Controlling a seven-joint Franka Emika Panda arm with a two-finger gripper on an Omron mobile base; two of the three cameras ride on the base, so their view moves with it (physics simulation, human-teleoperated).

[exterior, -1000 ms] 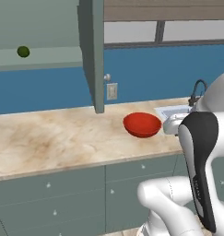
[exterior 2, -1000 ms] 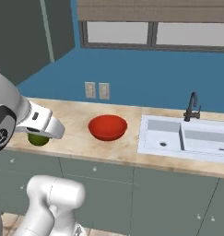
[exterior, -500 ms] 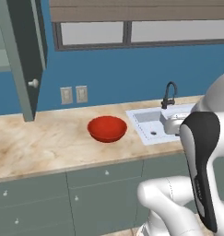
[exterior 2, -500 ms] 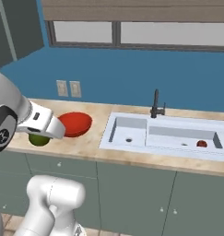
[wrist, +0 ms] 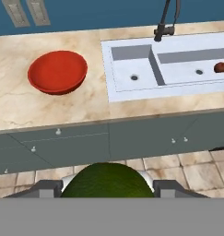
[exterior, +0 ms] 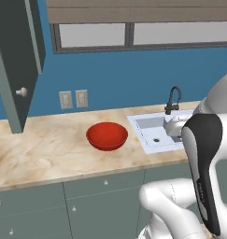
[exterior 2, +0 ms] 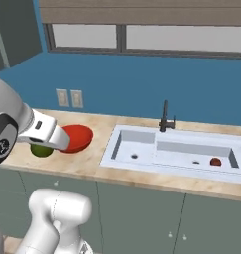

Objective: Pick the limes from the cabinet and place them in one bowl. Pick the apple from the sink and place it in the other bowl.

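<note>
Base has driven right; claw [wrist: 106,186] grips lime [wrist: 107,180] before sink [wrist: 178,60]

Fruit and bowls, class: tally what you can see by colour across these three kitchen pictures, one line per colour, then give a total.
Green: 1, the lime held between the jaws.
Red: 2, the bowl on the counter and the apple in the sink.
Total: 3.
</note>
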